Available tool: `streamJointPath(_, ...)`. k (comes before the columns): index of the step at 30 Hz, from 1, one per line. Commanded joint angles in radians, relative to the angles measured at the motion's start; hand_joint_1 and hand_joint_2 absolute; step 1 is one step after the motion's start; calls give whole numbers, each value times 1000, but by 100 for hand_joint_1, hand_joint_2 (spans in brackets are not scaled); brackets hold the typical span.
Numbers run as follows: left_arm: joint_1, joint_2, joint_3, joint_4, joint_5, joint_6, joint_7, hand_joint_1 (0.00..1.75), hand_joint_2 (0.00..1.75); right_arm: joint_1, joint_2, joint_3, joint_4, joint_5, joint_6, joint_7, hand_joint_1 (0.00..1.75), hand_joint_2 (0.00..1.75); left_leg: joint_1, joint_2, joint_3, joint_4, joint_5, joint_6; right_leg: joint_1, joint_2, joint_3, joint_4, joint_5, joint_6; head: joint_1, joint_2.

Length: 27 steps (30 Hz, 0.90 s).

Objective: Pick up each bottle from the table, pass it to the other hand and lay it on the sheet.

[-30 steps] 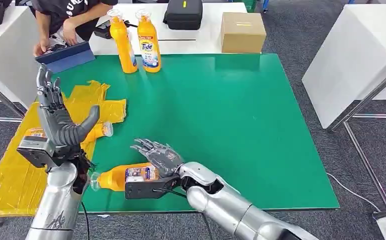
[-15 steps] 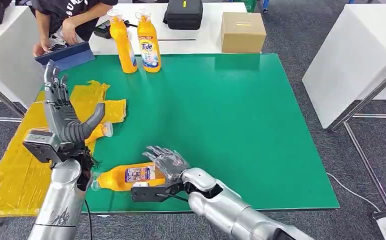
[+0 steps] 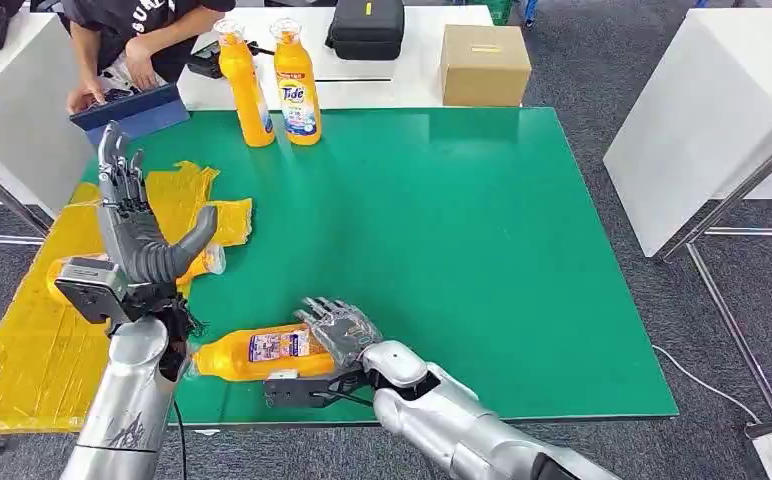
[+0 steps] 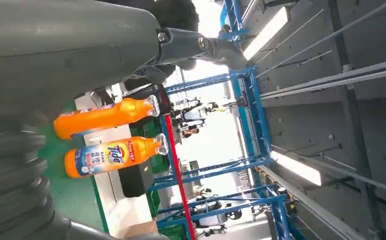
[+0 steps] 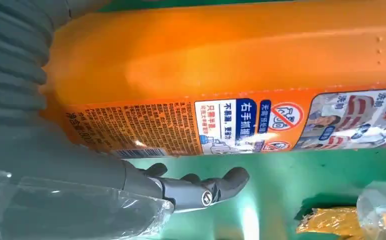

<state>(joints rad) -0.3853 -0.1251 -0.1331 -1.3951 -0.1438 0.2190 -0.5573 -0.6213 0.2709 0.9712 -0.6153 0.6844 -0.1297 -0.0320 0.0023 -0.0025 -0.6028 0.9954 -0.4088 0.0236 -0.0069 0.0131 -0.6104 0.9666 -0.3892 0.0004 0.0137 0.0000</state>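
**Right hand settled onto the lying bottle; left hand raised and waiting**

The right hand is laid over the base end of the orange plastic detergent bottle lying on its side at the near edge of the green tabletop. Over the past second the hand has been drawn nearer the robot along the bottle and lowered onto it; in the right wrist view the bottle's labelled side lies close against the palm, with the fingers below it. No grip has been closed, and the bottle is not yet lifted.

The left hand is held upright above the crumpled yellow plastic sheet, fingers spread and empty; it has been shifted slightly to the right. A second orange bottle lies on the sheet behind it, seemingly already delivered.

Two more orange bottles stand upright at the far edge of the tabletop, so the job is judged well short of done. A person is seated beyond them at a white table.
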Motion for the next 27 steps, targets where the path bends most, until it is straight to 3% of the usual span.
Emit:
streamJointPath(1, -41, -10, 15, 71, 1, -9, -1, 0, 175, -30, 46, 30, 161, 22, 10, 0, 7, 175, 0, -1, 5, -1, -2, -2, 0, -3, 6, -1, -2, -1, 0, 0)
streamJointPath(2, -38, -11, 17, 67, 1, -9, -2, 0, 175, -32, 51, 31, 173, 33, 1, -1, 75, 175, 0, -1, 5, -1, -1, -2, 0, -2, 5, -1, -2, -1, 0, 0)
streamJointPath(3, -38, -12, 18, 66, 1, -10, -2, 0, 175, -31, 52, 30, 175, 35, -2, -1, 112, 175, 0, -1, 3, -1, -1, -1, 0, -2, 4, -1, -1, 0, 0, 0)
streamJointPath(11, -38, -12, 18, 66, 1, -10, -2, 0, 175, -31, 52, 30, 175, 35, -2, -1, 112, 175, 0, 0, 4, -1, -1, -1, 1, -2, 4, -1, -1, 0, 0, 0)
streamJointPath(12, -38, -12, 18, 66, 1, -10, -2, 0, 175, -31, 52, 30, 175, 35, -2, -1, 154, 175, 0, -1, 6, -1, -1, -2, 0, -3, 6, -1, -2, 0, 0, 0)
streamJointPath(13, -36, -11, 18, 67, 1, -10, -2, 0, 175, -31, 51, 30, 176, 35, -2, -1, 168, 175, 0, -1, 6, -1, -1, -2, 1, -2, 6, -1, -1, 0, 0, 0)
streamJointPath(23, -52, -15, 27, 95, 11, -24, -7, 0, 175, -34, 63, -19, 190, 51, -11, 1, 173, 175, 0, -1, 5, -1, 0, -1, 0, -2, 5, -1, -1, 0, 0, 0)
streamJointPath(27, -39, -4, 40, 72, 26, -19, -9, 0, 175, -34, 49, -73, 147, 41, -85, -3, 175, 175, 0, -1, 7, -1, -1, -2, 0, -3, 7, -1, -2, -1, 0, 0)
